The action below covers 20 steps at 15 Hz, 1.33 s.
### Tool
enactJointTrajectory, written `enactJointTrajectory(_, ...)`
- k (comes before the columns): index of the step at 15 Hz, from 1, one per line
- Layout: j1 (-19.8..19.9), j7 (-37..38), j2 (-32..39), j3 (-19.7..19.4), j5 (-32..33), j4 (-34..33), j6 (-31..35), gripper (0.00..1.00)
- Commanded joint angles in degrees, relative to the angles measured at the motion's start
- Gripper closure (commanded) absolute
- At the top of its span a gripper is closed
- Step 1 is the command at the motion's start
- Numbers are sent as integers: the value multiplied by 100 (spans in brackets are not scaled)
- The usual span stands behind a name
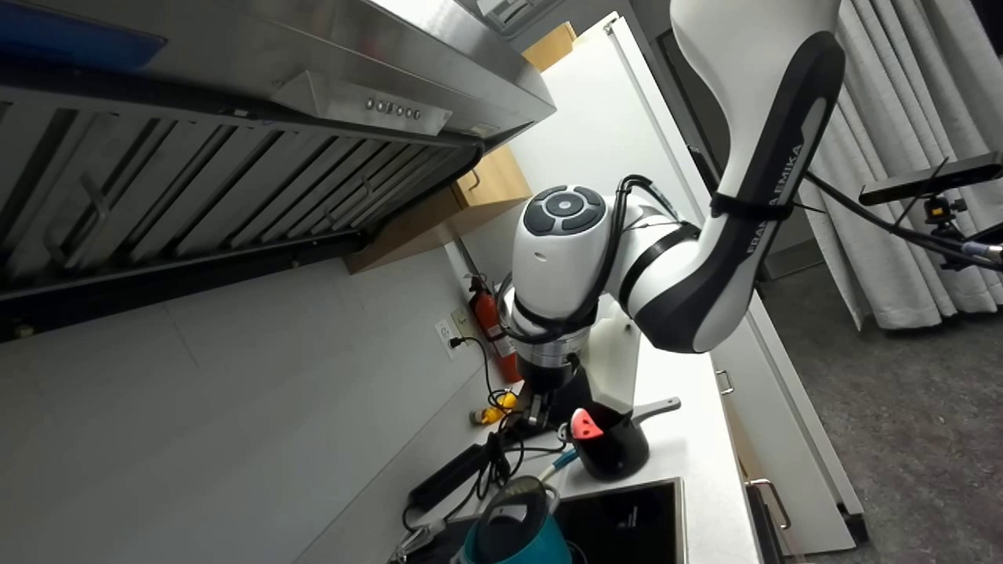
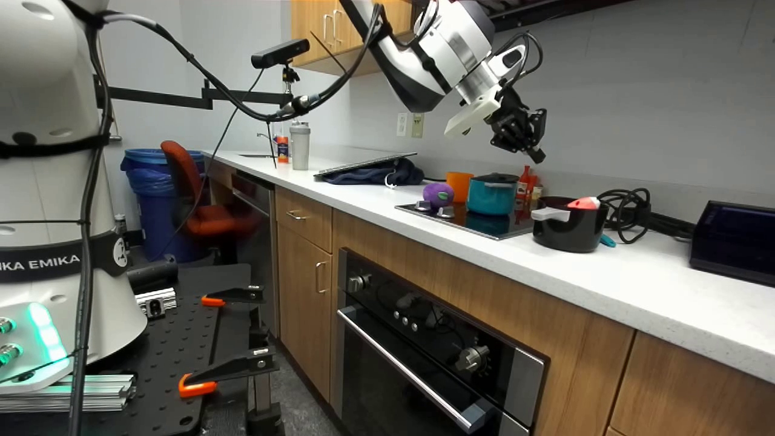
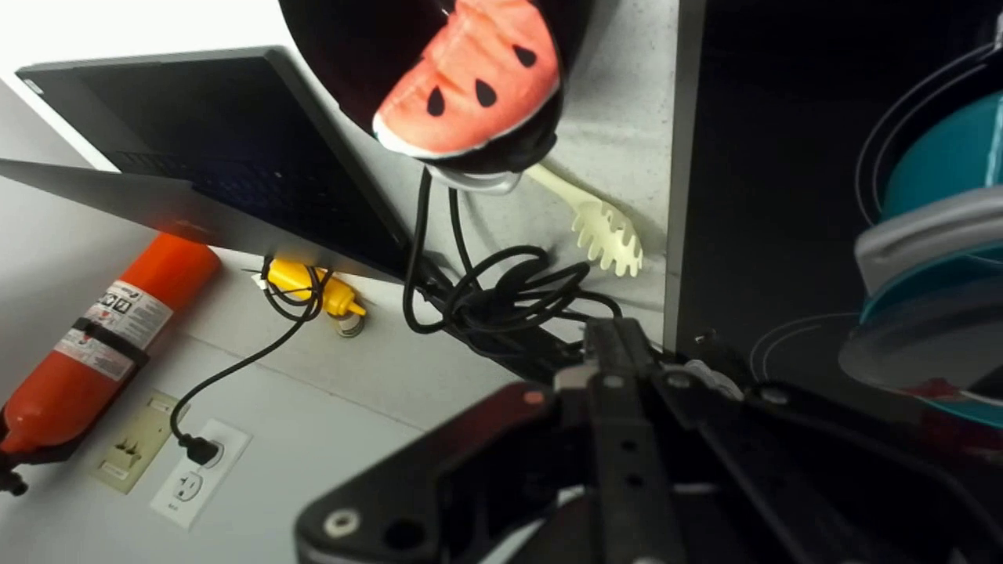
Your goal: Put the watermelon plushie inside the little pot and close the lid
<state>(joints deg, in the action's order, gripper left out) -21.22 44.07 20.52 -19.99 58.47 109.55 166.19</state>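
In the wrist view, the watermelon plushie (image 3: 478, 82) sits in the mouth of the little pot (image 3: 345, 63), long axis eight to two o'clock, rind facing five. Farther toward five, the pincer (image 3: 617, 337), tips together, grips nothing.

The watermelon plushie (image 3: 486, 94) is printed cloth, wrinkled across its face. The little pot (image 2: 569, 236) looks smooth and black with a low sheen; the teal pot (image 2: 489, 197) is smooth too. The cooktop (image 3: 760, 196) is glossy black and glassy, the countertop (image 2: 660, 278) smooth and white. Wood grain runs over the cabinet front (image 2: 587, 363), while the oven handle (image 2: 402, 364) and range hood (image 1: 353, 70) have a satin metal finish. The spaghetti server (image 3: 607, 235) looks like pale matt plastic. The fire extinguisher (image 3: 92, 352) has shiny red paint. The curtain (image 1: 901, 157) is cloth in soft folds. The robot arm (image 1: 568, 266) wears a smooth white shell; the gripper (image 3: 619, 337) is mostly matt black with metal pins (image 3: 342, 522).
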Motion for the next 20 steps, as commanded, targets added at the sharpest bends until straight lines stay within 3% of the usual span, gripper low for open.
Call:
enactJointTrajectory(1,-90,138,151,-23,146,-279,229,100)
enactJointTrajectory(2,-105,110,171,-2,119,-309,262,100)
enactJointTrajectory(3,-122,98,190,18,95,-339,287,74)
enactJointTrajectory(4,-135,87,223,44,77,-381,334,73)
enactJointTrajectory(14,-80,-148,479,504,-76,-502,709,0)
enactJointTrajectory(20,-23,-322,521,740,-109,-456,693,0)
